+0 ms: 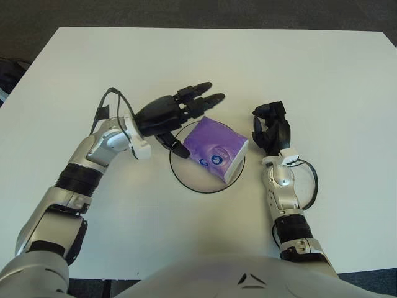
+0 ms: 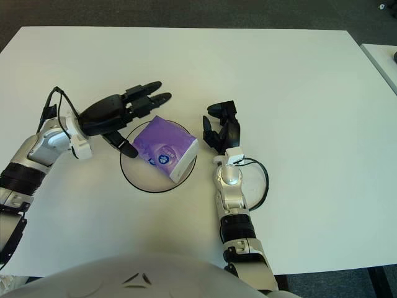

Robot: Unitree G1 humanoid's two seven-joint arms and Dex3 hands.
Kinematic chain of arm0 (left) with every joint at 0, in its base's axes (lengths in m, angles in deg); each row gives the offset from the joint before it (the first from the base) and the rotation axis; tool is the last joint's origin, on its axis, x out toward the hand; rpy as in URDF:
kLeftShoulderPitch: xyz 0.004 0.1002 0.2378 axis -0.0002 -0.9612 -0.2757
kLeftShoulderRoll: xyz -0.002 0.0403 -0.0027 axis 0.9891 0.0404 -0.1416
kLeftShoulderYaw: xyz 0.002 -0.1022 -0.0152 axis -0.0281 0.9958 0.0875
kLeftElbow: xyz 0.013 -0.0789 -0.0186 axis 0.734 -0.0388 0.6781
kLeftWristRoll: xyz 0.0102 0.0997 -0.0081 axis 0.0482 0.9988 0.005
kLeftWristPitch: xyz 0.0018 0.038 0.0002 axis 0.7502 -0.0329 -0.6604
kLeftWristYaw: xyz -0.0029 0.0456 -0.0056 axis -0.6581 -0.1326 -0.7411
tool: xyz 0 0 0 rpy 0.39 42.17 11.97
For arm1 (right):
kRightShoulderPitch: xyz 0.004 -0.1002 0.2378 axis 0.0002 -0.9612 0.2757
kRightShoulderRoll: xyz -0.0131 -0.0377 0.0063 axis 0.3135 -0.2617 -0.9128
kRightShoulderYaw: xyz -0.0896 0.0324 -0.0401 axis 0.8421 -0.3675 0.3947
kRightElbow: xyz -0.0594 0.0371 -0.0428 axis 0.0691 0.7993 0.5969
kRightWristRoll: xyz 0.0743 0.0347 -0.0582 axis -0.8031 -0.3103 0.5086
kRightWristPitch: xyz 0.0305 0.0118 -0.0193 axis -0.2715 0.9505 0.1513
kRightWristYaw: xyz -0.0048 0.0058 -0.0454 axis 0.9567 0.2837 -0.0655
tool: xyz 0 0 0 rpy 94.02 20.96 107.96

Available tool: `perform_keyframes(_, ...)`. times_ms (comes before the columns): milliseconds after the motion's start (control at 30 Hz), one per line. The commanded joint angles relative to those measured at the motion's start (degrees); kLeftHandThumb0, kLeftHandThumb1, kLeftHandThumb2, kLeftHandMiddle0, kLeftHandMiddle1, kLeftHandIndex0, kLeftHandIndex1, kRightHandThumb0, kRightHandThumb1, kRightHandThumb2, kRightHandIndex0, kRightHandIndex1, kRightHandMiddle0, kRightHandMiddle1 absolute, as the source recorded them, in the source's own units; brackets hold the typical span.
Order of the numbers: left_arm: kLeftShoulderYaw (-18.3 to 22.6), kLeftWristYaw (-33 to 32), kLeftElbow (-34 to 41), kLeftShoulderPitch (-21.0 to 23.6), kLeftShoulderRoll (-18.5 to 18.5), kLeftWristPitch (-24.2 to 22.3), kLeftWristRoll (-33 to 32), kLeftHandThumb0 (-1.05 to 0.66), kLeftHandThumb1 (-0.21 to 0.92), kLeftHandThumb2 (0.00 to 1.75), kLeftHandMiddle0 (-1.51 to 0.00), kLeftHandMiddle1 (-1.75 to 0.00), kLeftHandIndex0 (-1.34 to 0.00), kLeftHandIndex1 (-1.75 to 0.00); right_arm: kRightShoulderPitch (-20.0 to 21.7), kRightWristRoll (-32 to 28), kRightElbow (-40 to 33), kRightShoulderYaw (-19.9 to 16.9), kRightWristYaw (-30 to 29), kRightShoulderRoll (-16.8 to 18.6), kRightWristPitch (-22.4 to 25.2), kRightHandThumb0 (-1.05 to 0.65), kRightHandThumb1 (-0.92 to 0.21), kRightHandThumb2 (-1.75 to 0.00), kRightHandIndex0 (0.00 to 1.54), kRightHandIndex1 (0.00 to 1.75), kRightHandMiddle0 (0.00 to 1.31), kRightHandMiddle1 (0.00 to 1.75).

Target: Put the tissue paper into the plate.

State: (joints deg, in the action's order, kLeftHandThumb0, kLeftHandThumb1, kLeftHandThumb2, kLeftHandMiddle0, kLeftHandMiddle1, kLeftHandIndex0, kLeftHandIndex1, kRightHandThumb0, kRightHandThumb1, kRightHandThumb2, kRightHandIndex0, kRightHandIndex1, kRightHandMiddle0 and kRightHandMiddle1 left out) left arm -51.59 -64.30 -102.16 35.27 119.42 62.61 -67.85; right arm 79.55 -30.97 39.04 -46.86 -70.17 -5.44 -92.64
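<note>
on the white surface [image 1: 186, 56], near its front middle:
tissue paper: a purple, soft plastic-wrapped pack of tissue paper [image 1: 217, 148] with a white end flap, lying in the plate, tilted, with its right end reaching over the plate's right rim.
plate: a round, clear glass plate with a dark rim [image 1: 186, 183], flat on the surface; the pack fills its upper and right part, the lower left part is bare.
left robot hand: the black left robot hand [image 1: 177, 112] shows at the plate's upper-left edge, just beside the pack's left corner; its fingers [image 1: 200, 87] are stretched out and spread toward the upper right, the thumb pointing down over the plate's left rim; it has hold of nothing, and whether it touches the pack cannot be told.
right robot hand: the black right robot hand [image 2: 222, 129] shows just right of the plate, beside the pack's white end, fingers loosely apart, nothing in them.
</note>
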Motion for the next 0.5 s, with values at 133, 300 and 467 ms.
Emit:
perform_keyframes(133, 5.68, 0.91, -7.6, -4.14, -6.21, -7.14, -16.1, -1.04, 0.92, 0.6, 0.0, 0.0, 0.0, -0.07, -11.71, -0.18, 12.29, -0.06, 0.5, 0.77, 4.07, 0.0, -0.92, -0.39, 0.42, 1.48, 0.18, 1.58)
perform_keyframes(300, 9.08, -2.48, -16.32, -2.01, -9.93, -3.34, -17.06, -1.04, 0.92, 0.75, -0.04, -0.01, 0.0, -0.15, -11.48, -0.21, 12.44, -0.35, 0.68, 0.47, 4.16, 0.0, -0.92, -0.39, 0.44, 1.46, 0.16, 1.6)
perform_keyframes(467, 11.17, -2.73, -4.97, -7.88, -13.0, -6.3, -23.13, -1.05, 0.92, 0.87, -0.06, -0.02, 0.0, -0.21, -11.3, -0.21, 12.63, -0.46, 0.72, 0.36, 3.8, 0.0, -0.92, -0.39, 0.45, 1.48, 0.16, 1.58)
